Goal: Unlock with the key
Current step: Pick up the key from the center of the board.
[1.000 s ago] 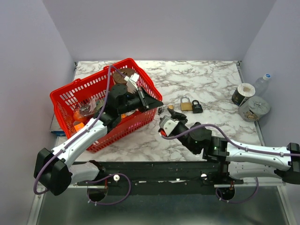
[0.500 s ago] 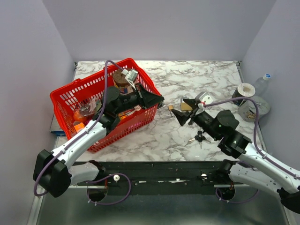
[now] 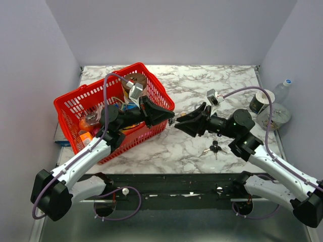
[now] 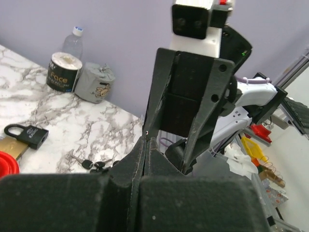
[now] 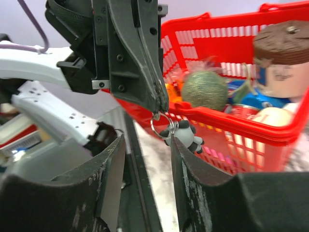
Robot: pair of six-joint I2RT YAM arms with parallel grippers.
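- Where the two arms meet near the middle of the overhead view, the left gripper (image 3: 170, 117) points right and the right gripper (image 3: 180, 125) points left, tip to tip above the marble table (image 3: 202, 80).
- The left gripper's jaws are pressed together; in the right wrist view a metal key ring (image 5: 159, 124) hangs from their tip, with a small panda charm (image 5: 186, 137) dangling from the ring. Whether a key is pinched between the jaws I cannot tell.
- The right gripper's jaws stand apart and clamp nothing. Its two fingers (image 5: 110, 169) fill the lower part of its own view, and the ring and charm hang just beyond their tips.
- A bunch of keys (image 3: 214, 148) with black heads lies on the table in the lower centre-right of the overhead view, under the right arm.
- In the left wrist view a black padlock (image 4: 26, 135) lies at the left edge, touching a brass padlock (image 4: 8, 148) that is cut off by the frame. Both are apart from the bunch of keys.
- A red basket (image 3: 96, 84) full of objects fills the left of the overhead view, just behind the left gripper.
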